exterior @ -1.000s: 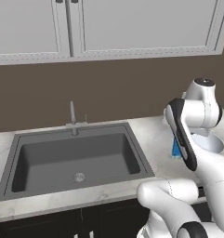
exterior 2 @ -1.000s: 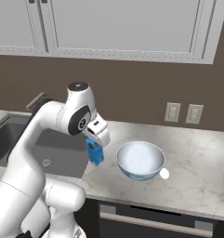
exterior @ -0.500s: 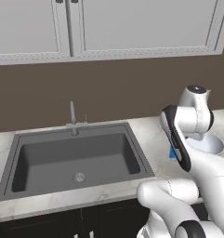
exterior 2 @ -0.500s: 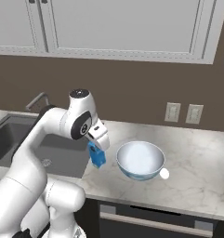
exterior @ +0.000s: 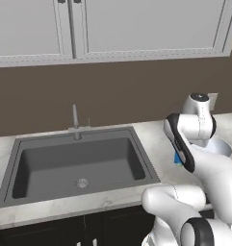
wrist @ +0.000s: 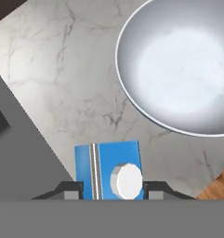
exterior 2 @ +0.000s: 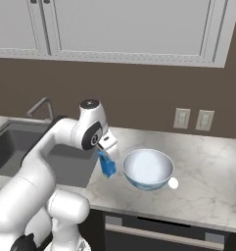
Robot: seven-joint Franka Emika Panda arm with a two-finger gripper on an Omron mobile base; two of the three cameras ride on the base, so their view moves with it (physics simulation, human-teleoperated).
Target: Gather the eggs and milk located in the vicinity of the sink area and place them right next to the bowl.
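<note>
One egg (exterior 2: 173, 183) already lies at lower right of the bowl (exterior 2: 148, 169). Your gripper (wrist: 111, 190) is clamped on the milk (exterior 2: 107, 165), centre-left beside the bowl. Next: lower, release w/o tipping.

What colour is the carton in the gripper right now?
Blue, with a round white cap on top. The milk carton shows best in the hand view.

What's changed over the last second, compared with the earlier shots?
The tool, shut on the milk, has carried it downward toward the counter, beside the bowl on its sink side. It has let nothing go. Bowl, egg on the bowl's far side, and sink stayed put.
</note>
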